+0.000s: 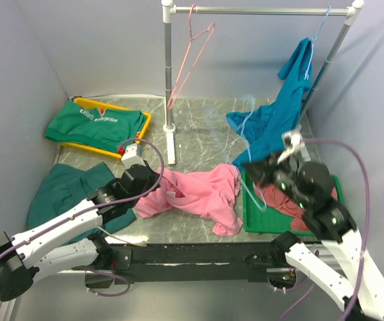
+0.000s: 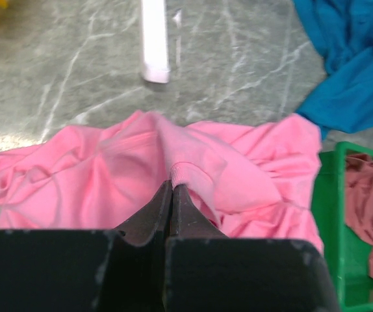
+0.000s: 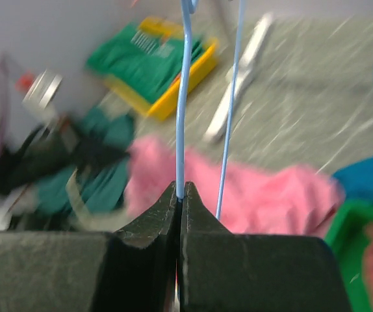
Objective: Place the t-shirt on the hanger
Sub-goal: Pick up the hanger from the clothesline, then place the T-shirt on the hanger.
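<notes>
The bright pink t-shirt (image 1: 199, 192) lies crumpled on the table's near middle. It also shows in the left wrist view (image 2: 108, 175) and the right wrist view (image 3: 271, 195). My left gripper (image 1: 157, 176) sits at its left edge, shut on a raised fold of the pink cloth (image 2: 173, 184). My right gripper (image 1: 253, 171) hovers over the t-shirt's right side, shut on the thin light blue wire hanger (image 3: 181, 97). The right wrist view (image 3: 179, 188) is blurred by motion. In the top view the hanger (image 1: 247, 128) shows as a light blue wire above and below the gripper.
A clothes rack (image 1: 170, 100) stands at the back with a pink wire hanger (image 1: 193, 53) and a teal-blue shirt (image 1: 279, 114) hung on it. A yellow tray (image 1: 135, 144) holds a green shirt. A green tray (image 1: 249, 217) holds a dusty-rose garment (image 1: 292, 200). A dark green garment (image 1: 65, 190) lies left.
</notes>
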Robot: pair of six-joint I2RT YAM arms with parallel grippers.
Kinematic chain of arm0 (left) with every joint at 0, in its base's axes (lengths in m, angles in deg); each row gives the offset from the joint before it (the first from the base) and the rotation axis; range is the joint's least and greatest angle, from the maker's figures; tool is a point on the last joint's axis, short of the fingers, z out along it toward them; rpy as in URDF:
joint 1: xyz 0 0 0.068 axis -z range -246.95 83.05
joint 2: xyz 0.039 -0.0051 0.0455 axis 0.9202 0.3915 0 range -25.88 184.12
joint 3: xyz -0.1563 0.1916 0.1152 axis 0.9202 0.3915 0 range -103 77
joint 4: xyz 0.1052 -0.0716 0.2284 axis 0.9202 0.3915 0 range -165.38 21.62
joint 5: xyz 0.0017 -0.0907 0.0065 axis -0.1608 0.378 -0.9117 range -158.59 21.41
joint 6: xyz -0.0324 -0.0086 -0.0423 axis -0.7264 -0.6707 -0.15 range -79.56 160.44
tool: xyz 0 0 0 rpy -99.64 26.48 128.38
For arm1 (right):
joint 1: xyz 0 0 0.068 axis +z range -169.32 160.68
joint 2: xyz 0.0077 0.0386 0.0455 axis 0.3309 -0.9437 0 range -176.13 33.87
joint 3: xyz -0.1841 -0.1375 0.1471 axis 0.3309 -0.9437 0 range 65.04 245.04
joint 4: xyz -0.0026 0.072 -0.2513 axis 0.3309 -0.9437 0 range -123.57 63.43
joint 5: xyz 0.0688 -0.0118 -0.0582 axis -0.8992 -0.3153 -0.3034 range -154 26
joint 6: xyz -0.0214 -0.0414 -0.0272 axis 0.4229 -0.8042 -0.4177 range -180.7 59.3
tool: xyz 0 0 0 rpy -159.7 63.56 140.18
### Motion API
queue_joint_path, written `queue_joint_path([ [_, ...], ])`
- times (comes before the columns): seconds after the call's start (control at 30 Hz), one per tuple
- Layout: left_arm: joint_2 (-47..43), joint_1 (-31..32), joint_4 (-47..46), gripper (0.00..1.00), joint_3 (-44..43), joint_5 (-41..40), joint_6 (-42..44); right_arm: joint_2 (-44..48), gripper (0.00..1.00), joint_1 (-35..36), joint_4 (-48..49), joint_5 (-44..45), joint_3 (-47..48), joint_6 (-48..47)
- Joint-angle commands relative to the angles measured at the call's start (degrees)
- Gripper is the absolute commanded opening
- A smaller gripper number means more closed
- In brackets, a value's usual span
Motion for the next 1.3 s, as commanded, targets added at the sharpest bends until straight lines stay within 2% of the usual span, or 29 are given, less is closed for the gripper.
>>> queue_joint_path([
  [0.0,1.6,-0.3,-0.5,0.01,1.4,-4.7,-2.0,10.4,0.0,0.9,-9.5,-17.4,-7.6,5.2],
  [0.1,3.4,-0.3,-0.6,0.01,1.4,-5.6,-1.9,14.8,0.0,0.9,-13.7,-23.5,-9.5,6.1],
  [0.3,6.7,-0.3,1.9,0.01,-1.5,-8.1,-2.2,18.3,0.0,0.9,-15.6,-33.9,-11.9,9.3],
  [0.53,7.2,-0.3,2.7,0.01,-4.5,-8.8,-0.4,16.9,0.0,1.0,-17.5,-37.3,-11.9,7.6],
  [0.83,4.8,-0.2,2.8,0.01,-5.9,-5.2,1.9,12.1,0.0,2.4,-8.4,-34.1,-16.6,7.9],
  [0.9,4.4,-0.2,2.9,0.01,-6.2,-4.3,2.5,10.3,0.0,4.2,-8.0,-28.4,-16.1,7.2],
  [1.1,3.1,-0.2,4.0,0.01,-7.0,-2.2,4.2,6.8,0.0,9.6,-5.6,-20.7,-13.1,6.7],
  [1.27,3.1,-0.1,5.3,0.01,-6.5,-4.3,4.8,6.7,0.0,11.5,-6.1,-24.1,-9.4,6.8],
])
